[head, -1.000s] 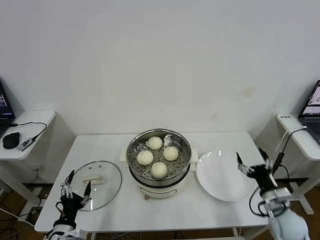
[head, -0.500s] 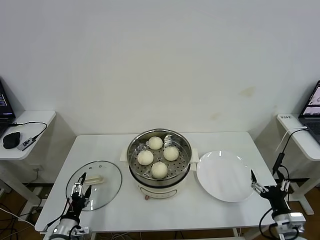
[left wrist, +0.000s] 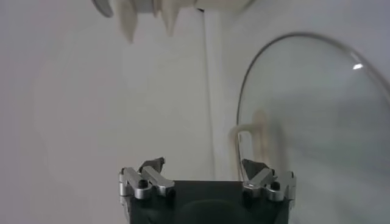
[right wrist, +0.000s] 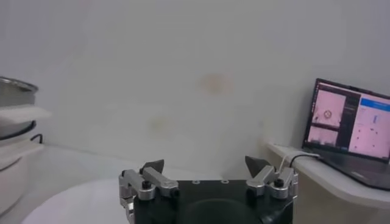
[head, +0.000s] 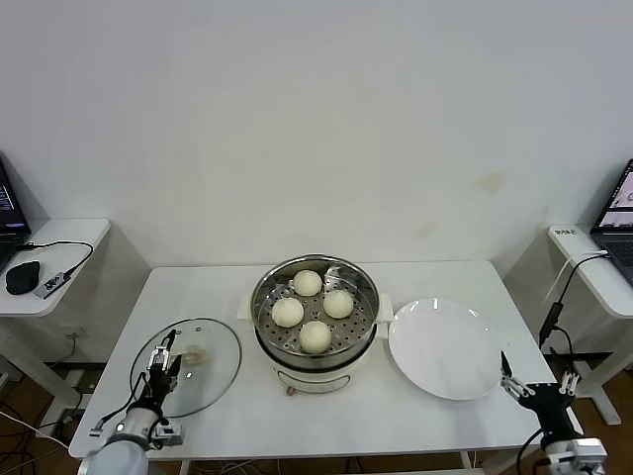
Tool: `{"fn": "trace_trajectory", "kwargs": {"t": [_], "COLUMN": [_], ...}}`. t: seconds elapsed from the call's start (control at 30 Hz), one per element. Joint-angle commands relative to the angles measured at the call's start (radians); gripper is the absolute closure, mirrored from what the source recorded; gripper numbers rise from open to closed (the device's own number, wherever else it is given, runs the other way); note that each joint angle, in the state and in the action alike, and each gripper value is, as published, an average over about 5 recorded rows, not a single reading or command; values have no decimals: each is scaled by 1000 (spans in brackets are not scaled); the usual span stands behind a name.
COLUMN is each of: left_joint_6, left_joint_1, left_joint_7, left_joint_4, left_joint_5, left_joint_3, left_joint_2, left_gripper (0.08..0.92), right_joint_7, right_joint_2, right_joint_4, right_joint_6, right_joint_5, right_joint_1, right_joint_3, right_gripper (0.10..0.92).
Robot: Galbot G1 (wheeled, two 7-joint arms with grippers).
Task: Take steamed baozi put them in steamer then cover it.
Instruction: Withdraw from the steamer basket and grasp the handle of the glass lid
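Note:
Four cream-white baozi (head: 315, 335) lie in the shiny steel steamer (head: 263, 297) on its cream-white pot base at the table's middle. The clear glass cover (head: 213, 368) lies flat on the table to the left, its cream bar handle (head: 194, 353) facing up. My left gripper (head: 165, 358) is open and empty over the cover's near-left part, close to the handle. In the left wrist view the cover (left wrist: 317, 122) and handle (left wrist: 251, 130) lie just ahead of the open gripper (left wrist: 207, 165). My right gripper (head: 539, 382) is open and empty, beyond the table's front right corner.
A flat white plate (head: 445, 348) lies right of the steamer; it also shows in the right wrist view (right wrist: 73, 204). Side tables stand at both sides, with a laptop (right wrist: 352, 122) on the right one. The steamer's rim (right wrist: 13, 91) shows in the right wrist view.
My left gripper has moved forward over the cover toward its handle. My right gripper has drawn back from the plate's edge, down past the table's front right corner.

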Motion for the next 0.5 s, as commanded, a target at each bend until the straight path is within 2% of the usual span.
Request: {"fn": "trace_trajectory", "kwargs": {"t": [0.03, 0.43, 0.5], "left_joint_6": [-1, 2, 2], "left_joint_1": [-115, -152, -152], "left_joint_7": [-1, -6, -6], "left_joint_4": [125, 154, 152], "left_joint_5": [6, -34, -41], "left_joint_3": [25, 53, 57], "left_joint_2": [13, 23, 28], "left_gripper": [177, 178, 202], "right_joint_7": [-4, -7, -8], "right_joint_2": [19, 44, 47], "right_joint_4": [-4, -16, -17], "right_joint_6": [7, 2, 2], "right_joint_5": [-35, -71, -76], "right_joint_1": [-13, 5, 7], "right_joint_3": [6, -15, -18], "right_gripper": [203, 203, 203]}}
